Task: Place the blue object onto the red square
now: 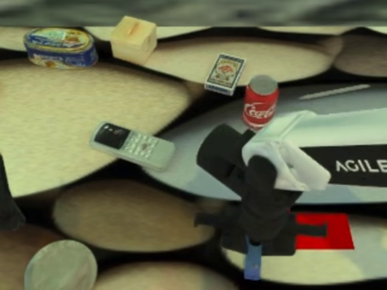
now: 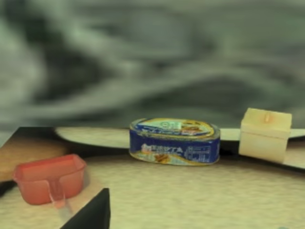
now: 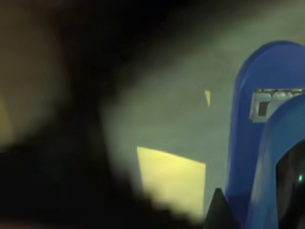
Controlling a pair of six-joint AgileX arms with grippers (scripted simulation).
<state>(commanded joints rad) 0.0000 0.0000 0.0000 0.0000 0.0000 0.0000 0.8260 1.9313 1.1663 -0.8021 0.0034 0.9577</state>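
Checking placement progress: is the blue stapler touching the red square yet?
Apart. In the top view the stapler sticks out below the right gripper, left of the red square, with dark gripper body between them.

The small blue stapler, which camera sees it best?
The right wrist view: the small blue stapler fills its side, close up, metal staple slot visible. The top view shows only its blue tip poking from under the right gripper. The left wrist view misses it entirely.

One can [image 1: 260,101], one tin [image 1: 60,48], one phone [image 1: 132,145]
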